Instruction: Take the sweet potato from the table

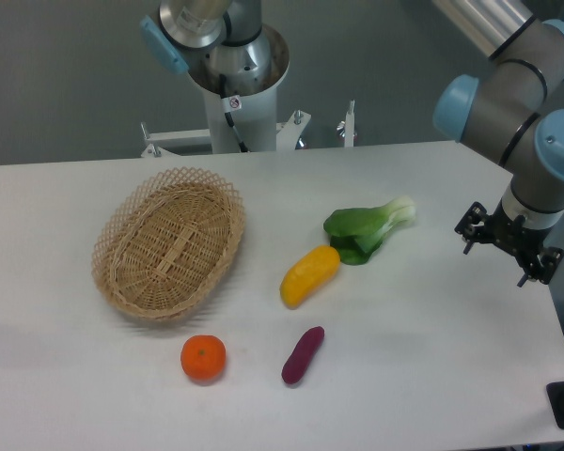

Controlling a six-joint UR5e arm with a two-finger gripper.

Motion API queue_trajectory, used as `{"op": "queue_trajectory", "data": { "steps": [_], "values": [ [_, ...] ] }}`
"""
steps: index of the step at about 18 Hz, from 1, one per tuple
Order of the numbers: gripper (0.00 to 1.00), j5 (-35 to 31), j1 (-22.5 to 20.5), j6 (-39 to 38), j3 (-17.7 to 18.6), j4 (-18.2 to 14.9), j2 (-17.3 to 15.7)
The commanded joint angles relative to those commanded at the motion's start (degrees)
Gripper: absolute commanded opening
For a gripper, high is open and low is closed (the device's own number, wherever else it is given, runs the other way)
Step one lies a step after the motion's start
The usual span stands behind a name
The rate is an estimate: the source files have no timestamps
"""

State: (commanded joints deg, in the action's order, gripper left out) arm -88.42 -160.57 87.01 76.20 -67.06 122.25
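The sweet potato point(303, 355) lies near the front edge of the desk point(432, 357), just beside the orange fruit point(203, 358). My claw point(508, 246) hangs at the right edge, holding nothing; it is spread wide. I should turn it across the tuber's narrow width.

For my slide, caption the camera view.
Pincer hangs at the table's right edge, far from the sweet potato lying untouched near the front.
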Motion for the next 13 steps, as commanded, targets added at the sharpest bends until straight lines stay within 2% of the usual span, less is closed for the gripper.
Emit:
{"op": "queue_trajectory", "data": {
  "steps": [6, 13],
  "values": [
    [1.0, 0.0, -1.05, 3.17, 0.0, 0.97, 0.27],
    [1.0, 0.18, -1.06, 3.08, 0.18, 0.88, 0.09]
  ]
}}
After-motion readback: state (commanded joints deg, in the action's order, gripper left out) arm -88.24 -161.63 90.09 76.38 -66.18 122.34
